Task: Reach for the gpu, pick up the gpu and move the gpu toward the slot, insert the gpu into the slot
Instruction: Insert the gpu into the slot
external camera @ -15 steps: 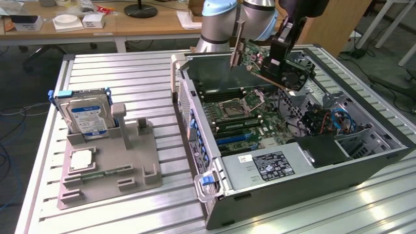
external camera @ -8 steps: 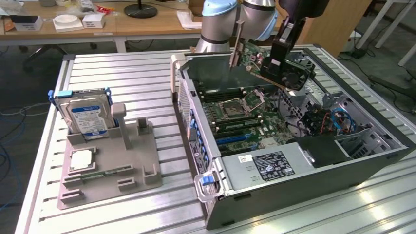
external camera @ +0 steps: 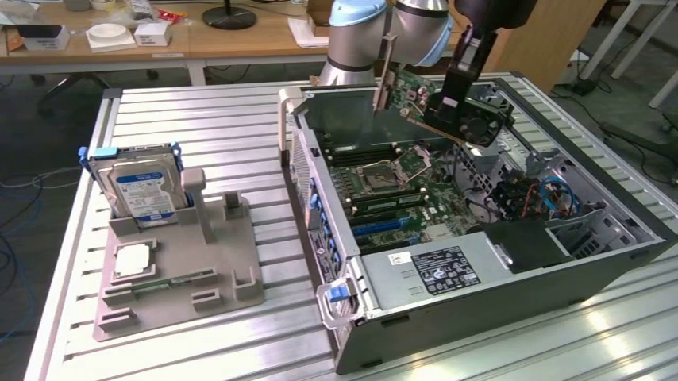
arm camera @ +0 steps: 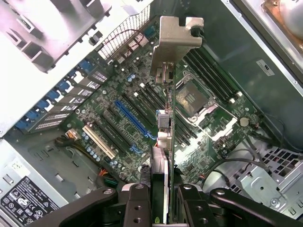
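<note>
Arm point(external camera: 366, 28) angled down; hand point(external camera: 453, 101) upright, clamped tight on gpu point(external camera: 484, 117).

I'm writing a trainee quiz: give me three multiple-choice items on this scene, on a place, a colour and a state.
1. Where is the gpu, the thin green circuit card with black fan and silver bracket?
A. On the grey holder. B. Seated in a slot. C. In the air over the open dark computer case.
2. What colour is the silver hard drive's label?
A. Red. B. Blue. C. Yellow.
3. The gripper is:
A. shut on the gpu. B. open, empty. C. shut on the hard drive.
Answers: C, it hangs above the case; B, the label is blue; A, its fingers clamp the card's edge.
</note>
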Robot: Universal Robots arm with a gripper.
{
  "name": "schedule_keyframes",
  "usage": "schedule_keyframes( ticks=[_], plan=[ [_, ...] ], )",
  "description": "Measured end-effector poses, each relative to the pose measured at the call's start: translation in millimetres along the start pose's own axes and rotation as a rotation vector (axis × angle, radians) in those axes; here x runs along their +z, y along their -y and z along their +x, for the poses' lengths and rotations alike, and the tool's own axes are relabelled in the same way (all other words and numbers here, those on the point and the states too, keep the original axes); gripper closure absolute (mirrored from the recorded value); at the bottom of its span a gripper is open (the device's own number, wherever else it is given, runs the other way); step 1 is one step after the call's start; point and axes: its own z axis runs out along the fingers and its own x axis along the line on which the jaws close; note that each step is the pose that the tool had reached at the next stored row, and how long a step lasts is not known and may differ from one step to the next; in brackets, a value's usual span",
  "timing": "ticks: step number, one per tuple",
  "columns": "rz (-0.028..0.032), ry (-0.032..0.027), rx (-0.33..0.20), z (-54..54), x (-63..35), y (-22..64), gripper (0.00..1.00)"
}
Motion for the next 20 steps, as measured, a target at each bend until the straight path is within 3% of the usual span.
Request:
schedule_keyframes(
  ticks=[20],
  plan=[
    [-0.0033, -0.0014, -0.102, 1.0, 0.0, 1.0, 0.73]
  ],
)
